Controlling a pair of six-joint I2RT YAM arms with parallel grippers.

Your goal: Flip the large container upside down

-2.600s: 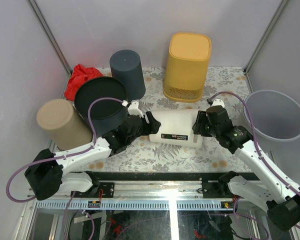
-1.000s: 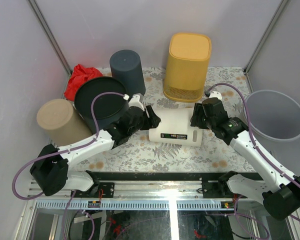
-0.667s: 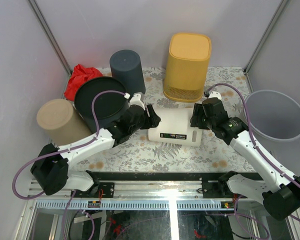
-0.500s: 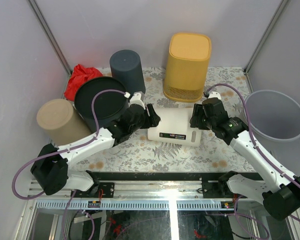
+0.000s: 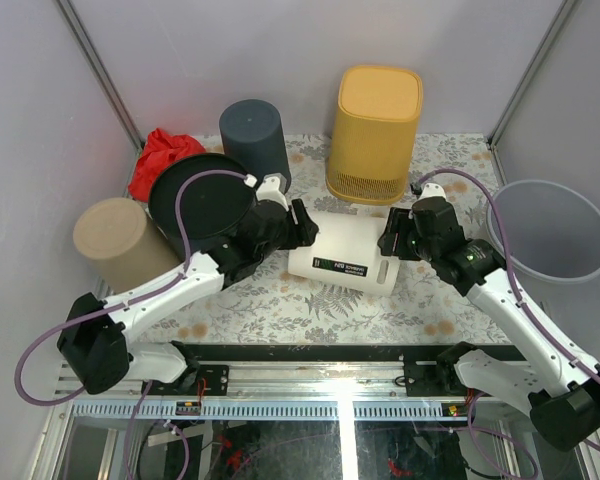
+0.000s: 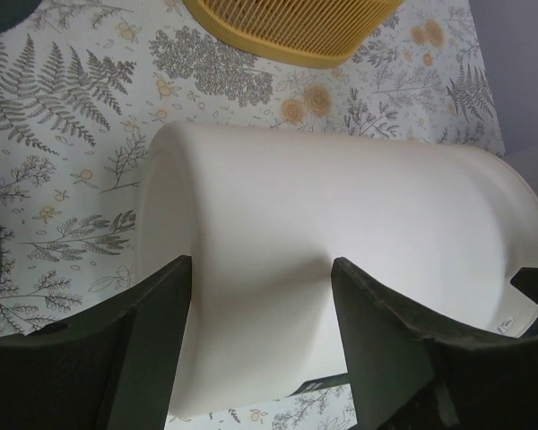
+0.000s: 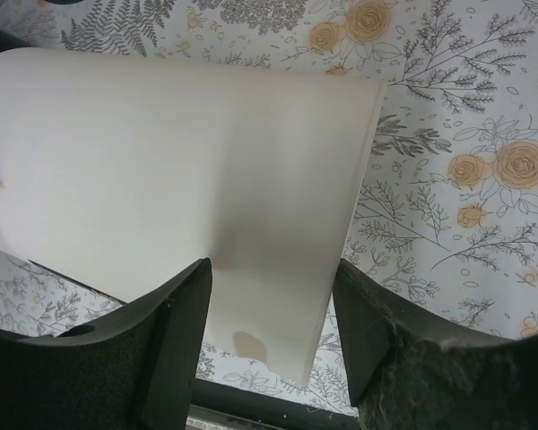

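The large white container [image 5: 345, 258] lies on its side in the middle of the flowered table, its black label facing the near side. My left gripper [image 5: 302, 225] is open against its left end, and my right gripper [image 5: 388, 240] is open against its right end. In the left wrist view the white wall [image 6: 341, 224] fills the space between and beyond my spread fingers [image 6: 161, 340]. In the right wrist view the container [image 7: 179, 152] shows its open rim edge, which lies between the spread fingers [image 7: 175, 340]. Neither gripper clamps the wall.
A yellow slatted basket [image 5: 375, 120] stands upside down just behind the container. A dark grey bin [image 5: 255, 140], a black bin [image 5: 202, 200], a tan bin [image 5: 120, 245] and a red cloth [image 5: 160, 155] crowd the left. A pale grey bin [image 5: 552, 230] stands upright at the right edge.
Both grippers have moved away from the near edge with the container between them. The container has rolled a little, its label turning upward, and now sits slightly skewed with its left end farther back.
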